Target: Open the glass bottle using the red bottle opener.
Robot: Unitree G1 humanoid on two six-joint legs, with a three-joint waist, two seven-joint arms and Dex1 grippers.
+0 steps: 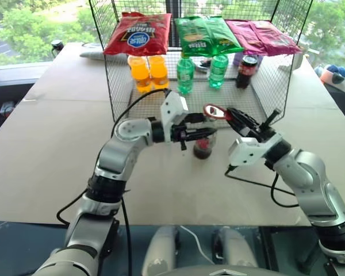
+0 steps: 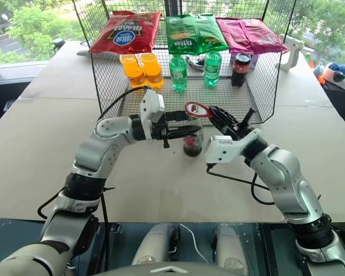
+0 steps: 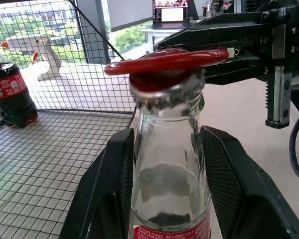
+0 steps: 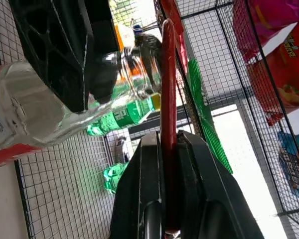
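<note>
Over the glass bottle (image 1: pixel 204 144), level right gripper (image 1: pixel 234 118) with red bottle opener (image 1: pixel 214 111).

beige table (image 1: pixel 52 144), windows (image 1: pixel 34 29), green trees (image 1: pixel 23 26)

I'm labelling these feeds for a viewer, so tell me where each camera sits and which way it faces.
Left eye view: on the head, looking forward and down at the table; both arms show, left gripper shut on the glass bottle.
Right eye view: beside it, same scene; right gripper holds the red bottle opener.
Left wrist view: looks along its fingers at the bottle's cap.
Right wrist view: looks along its fingers and the opener.
Shared: both wrist views show opener on cap.
</note>
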